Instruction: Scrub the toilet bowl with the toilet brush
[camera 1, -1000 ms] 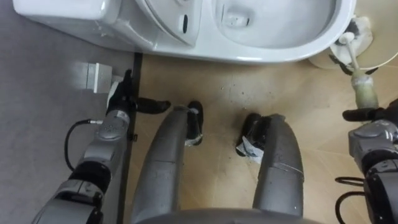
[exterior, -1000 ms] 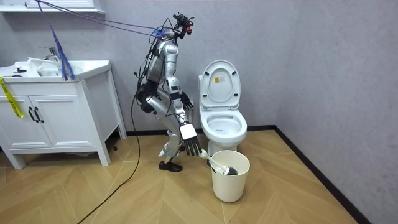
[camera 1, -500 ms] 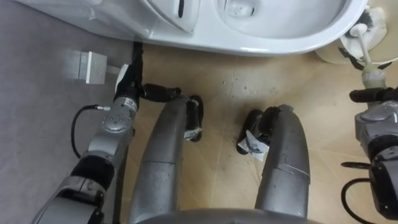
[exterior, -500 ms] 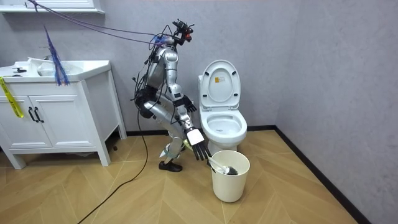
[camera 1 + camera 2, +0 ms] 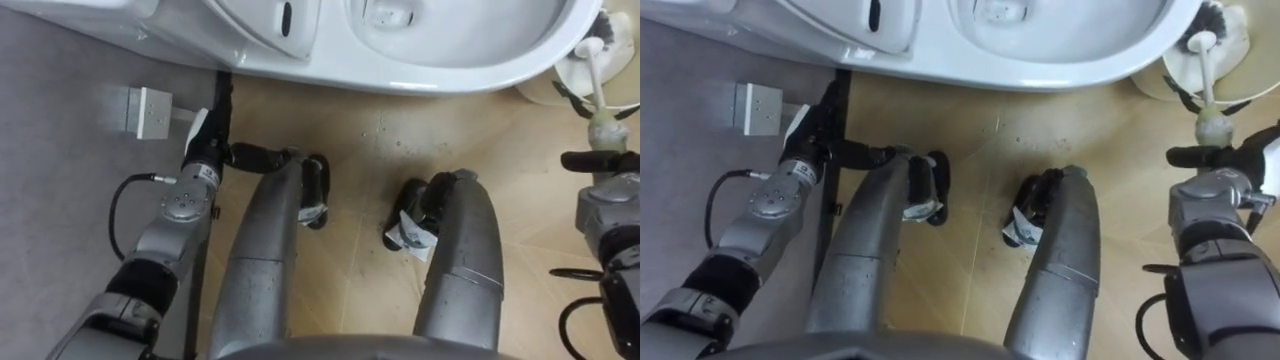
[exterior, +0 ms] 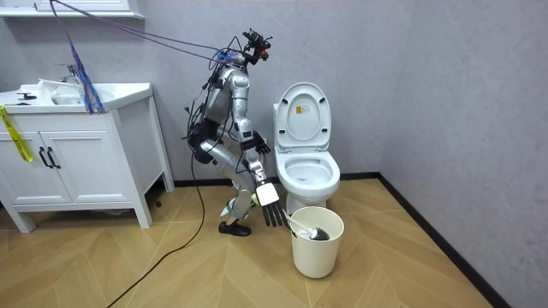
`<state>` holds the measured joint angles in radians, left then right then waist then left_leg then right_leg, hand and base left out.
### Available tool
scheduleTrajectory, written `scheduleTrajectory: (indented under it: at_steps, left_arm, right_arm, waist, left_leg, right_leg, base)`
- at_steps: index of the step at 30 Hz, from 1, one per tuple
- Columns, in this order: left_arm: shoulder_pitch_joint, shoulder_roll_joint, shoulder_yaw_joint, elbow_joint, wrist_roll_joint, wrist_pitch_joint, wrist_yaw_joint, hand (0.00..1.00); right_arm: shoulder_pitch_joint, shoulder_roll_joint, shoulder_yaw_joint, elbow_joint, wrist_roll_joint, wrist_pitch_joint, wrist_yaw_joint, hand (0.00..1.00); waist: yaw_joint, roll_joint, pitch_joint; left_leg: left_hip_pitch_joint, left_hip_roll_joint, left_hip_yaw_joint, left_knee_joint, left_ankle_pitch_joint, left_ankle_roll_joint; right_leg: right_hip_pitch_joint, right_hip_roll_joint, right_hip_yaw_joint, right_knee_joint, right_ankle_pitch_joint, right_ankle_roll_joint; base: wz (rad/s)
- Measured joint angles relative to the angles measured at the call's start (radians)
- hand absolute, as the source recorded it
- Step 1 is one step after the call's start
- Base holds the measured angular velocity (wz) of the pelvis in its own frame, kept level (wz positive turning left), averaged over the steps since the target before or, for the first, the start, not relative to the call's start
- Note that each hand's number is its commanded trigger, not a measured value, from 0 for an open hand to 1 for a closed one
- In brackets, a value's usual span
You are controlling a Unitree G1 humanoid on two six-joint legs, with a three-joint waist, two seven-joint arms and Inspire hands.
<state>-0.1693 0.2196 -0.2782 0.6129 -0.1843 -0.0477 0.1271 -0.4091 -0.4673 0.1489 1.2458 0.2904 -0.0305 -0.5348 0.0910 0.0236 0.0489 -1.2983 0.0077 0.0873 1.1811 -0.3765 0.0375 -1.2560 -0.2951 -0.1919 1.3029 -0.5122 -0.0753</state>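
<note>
Hovering open and empty, right hand [image 5: 600,162] sits just behind brush [image 5: 598,85]; handle points at it; left hand [image 5: 205,150] open, well apart.

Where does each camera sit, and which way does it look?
Left eye view: on the robot's head, looking down past the toilet to the floor; legs, left hand and right hand show.
Right eye view: beside it, same look, same limbs.
Room view: across the room, facing the whole robot.
All share the toilet, brush, bucket.

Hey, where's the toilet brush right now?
In the room view the brush stands in the white bucket on the floor before the toilet, on the robot's right, close to its right hand.
</note>
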Motion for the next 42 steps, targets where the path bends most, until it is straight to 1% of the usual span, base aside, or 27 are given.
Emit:
scheduleTrajectory:
  at_steps: [2,3,4,5,6,8,12,15,18,20,23,26,28,34,36,38,40,42]
  left_arm:
    - [0.009,0.001,0.000,-0.002,0.000,0.003,-0.002,0.00]
    - [0.015,0.001,0.000,-0.003,0.000,0.004,-0.002,0.00]
    - [0.018,0.001,0.000,-0.003,0.001,0.004,-0.002,0.00]
    - [0.023,0.001,0.001,-0.003,0.000,0.004,-0.002,0.00]
    - [0.028,0.001,0.001,-0.003,0.000,0.005,-0.002,0.00]
    - [0.034,0.002,0.001,-0.005,0.001,0.005,-0.002,0.00]
    - [0.039,0.003,0.001,-0.009,0.002,0.012,-0.003,0.00]
    - [0.045,0.003,0.001,-0.018,0.002,0.023,0.000,0.00]
    - [0.051,0.003,0.000,-0.033,0.002,0.034,0.000,0.00]
    - [0.053,0.003,0.000,-0.042,0.002,0.042,0.000,0.00]
    - [0.053,0.003,0.000,-0.043,0.002,0.046,0.000,0.00]
    - [0.053,0.002,0.000,-0.043,0.002,0.051,0.000,0.00]
    - [0.056,0.002,-0.002,-0.042,0.000,0.051,0.000,0.00]
    - [0.090,0.007,-0.002,-0.045,0.000,0.052,0.000,0.00]
    - [0.106,0.009,-0.001,-0.043,-0.001,0.052,0.000,0.00]
    - [0.118,0.012,-0.001,-0.043,-0.006,0.051,0.000,0.00]
    - [0.119,0.013,-0.002,-0.035,-0.010,0.051,0.000,0.00]
    - [0.119,0.013,-0.003,-0.012,-0.010,0.050,0.000,0.00]
  right_arm:
    - [0.011,-0.004,0.021,0.010,0.004,0.000,0.031,0.00]
    - [0.021,-0.004,0.035,0.021,0.017,0.001,0.051,0.17]
    - [0.025,-0.004,0.040,0.028,0.023,0.002,0.062,0.50]
    - [0.031,-0.004,0.050,0.043,0.040,0.009,0.084,0.97]
    - [0.039,-0.004,0.058,0.054,0.059,0.011,0.106,1.00]
    - [0.042,-0.004,0.073,0.082,0.079,0.013,0.142,1.00]
    - [0.046,-0.004,0.095,0.112,0.115,0.045,0.216,1.00]
    - [0.046,-0.003,0.095,0.113,0.120,0.057,0.244,1.00]
    - [0.044,-0.003,0.095,0.112,0.120,0.074,0.255,1.00]
    - [0.043,-0.003,0.094,0.113,0.121,0.077,0.256,1.00]
    - [0.044,-0.003,0.095,0.113,0.121,0.080,0.263,1.00]
    - [0.046,-0.002,0.103,0.112,0.121,0.096,0.266,1.00]
    - [0.050,-0.001,0.110,0.112,0.119,0.099,0.268,1.00]
    - [0.083,0.005,0.122,0.109,0.119,0.100,0.278,1.00]
    - [0.091,0.007,0.117,0.109,0.119,0.100,0.278,1.00]
    - [0.094,0.012,0.113,0.109,0.130,0.100,0.278,1.00]
    - [0.093,0.015,0.113,0.109,0.141,0.098,0.278,1.00]
    - [0.093,0.019,0.113,0.109,0.143,0.096,0.290,1.00]
  waist:
    - [-0.001,0.000,-0.0001]
    - [0.000,0.000,-0.0001]
    - [0.000,0.000,-0.0002]
    - [0.002,0.000,-0.0002]
    - [0.003,0.000,-0.0002]
    - [0.003,0.001,-0.0002]
    - [0.005,0.001,-0.0002]
    - [0.012,0.001,-0.0003]
    - [0.017,0.001,-0.0003]
    - [0.019,0.001,-0.0003]
    - [0.019,0.001,-0.0003]
    - [0.020,0.001,-0.0005]
    - [0.020,0.001,-0.0005]
    - [0.016,0.000,-0.0008]
    - [0.015,0.000,-0.0012]
    - [0.011,-0.001,-0.0013]
    - [0.003,-0.001,-0.0014]
    - [-0.007,-0.007,-0.0028]
  left_leg:
    - [0.000,-0.001,-0.001,-0.001,0.000,0.000]
    - [0.000,-0.003,-0.003,-0.001,0.000,0.000]
    - [0.000,-0.004,-0.005,-0.001,0.000,0.000]
    - [0.000,-0.005,-0.007,-0.001,0.000,0.000]
    - [0.000,-0.005,-0.007,-0.001,0.000,0.000]
    - [0.000,-0.005,-0.007,0.000,0.000,0.000]
    - [0.000,-0.004,-0.007,0.002,0.000,0.001]
    - [0.000,-0.003,-0.006,0.003,0.000,0.000]
    - [0.000,-0.003,-0.006,0.003,0.000,0.001]
    - [0.000,-0.003,-0.005,0.003,0.000,0.001]
    - [0.000,-0.003,-0.006,0.003,0.000,0.001]
    - [0.007,-0.002,-0.009,0.002,0.000,0.000]
    - [0.021,-0.001,-0.010,-0.005,0.000,0.000]
    - [0.100,0.002,-0.018,-0.051,0.000,-0.001]
    - [0.138,0.003,-0.020,-0.079,0.001,-0.001]
    - [0.172,0.002,-0.021,-0.106,0.003,-0.002]
    - [0.207,0.001,-0.024,-0.142,0.010,0.000]
    - [0.255,0.001,-0.022,-0.187,0.017,0.002]
  right_leg:
    - [0.001,-0.001,-0.001,0.000,-0.001,0.001]
    - [0.003,-0.002,-0.002,0.000,-0.002,0.002]
    - [0.003,-0.003,-0.003,0.000,-0.002,0.001]
    - [0.004,-0.004,-0.004,0.000,-0.003,0.001]
    - [0.004,-0.005,-0.004,0.000,-0.003,0.001]
    - [0.005,-0.007,-0.005,0.001,-0.003,0.001]
    - [0.006,-0.007,-0.006,0.002,-0.003,0.001]
    - [0.006,-0.007,-0.006,0.002,-0.003,0.001]
    - [0.006,-0.006,-0.006,0.002,-0.003,0.001]
    - [0.007,-0.006,-0.006,0.002,-0.003,0.001]
    - [0.007,-0.006,-0.007,0.002,-0.003,0.001]
    - [0.018,-0.002,-0.012,-0.003,-0.003,0.001]
    - [0.034,0.000,-0.017,-0.012,-0.003,0.001]
    - [0.124,0.008,-0.034,-0.070,0.003,0.009]
    - [0.164,0.019,-0.037,-0.104,0.010,0.019]
    - [0.200,0.020,-0.043,-0.135,0.016,0.022]
    - [0.239,0.023,-0.054,-0.176,0.028,0.026]
    - [0.286,0.032,-0.058,-0.229,0.044,0.036]
  base:
    - [0.02]
    - [0.04]
    - [0.04]
    - [0.00]
    - [0.00]
    - [0.00]
    - [0.00]
    - [0.00]
    - [0.00]
    - [0.00]
    - [0.00]
    - [0.00]
    - [0.00]
    - [-0.01]
    - [-0.02]
    - [-0.02]
    - [0.00]
    - [-0.06]
